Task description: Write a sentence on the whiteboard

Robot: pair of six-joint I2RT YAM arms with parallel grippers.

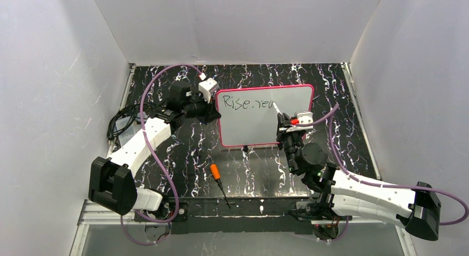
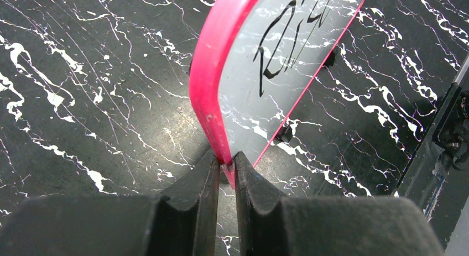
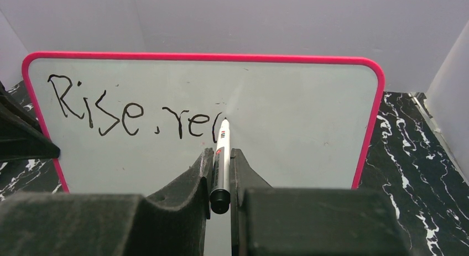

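Observation:
The whiteboard (image 1: 254, 129), pink-framed, stands tilted at the middle of the table. It also shows in the right wrist view (image 3: 298, 118) and the left wrist view (image 2: 243, 95). The sentence (image 1: 249, 104) reads "Rise, rea" in black, with the last letter only partly drawn (image 3: 133, 112). My left gripper (image 2: 227, 167) is shut on the board's left frame edge (image 2: 213, 79). My right gripper (image 3: 221, 162) is shut on a white marker (image 3: 221, 156), whose tip touches the board at the last stroke.
An orange-handled tool with a thin black shaft (image 1: 220, 182) lies on the black marbled table (image 1: 182, 156) in front of the board. White walls enclose the table on three sides. Purple cables loop from both arms.

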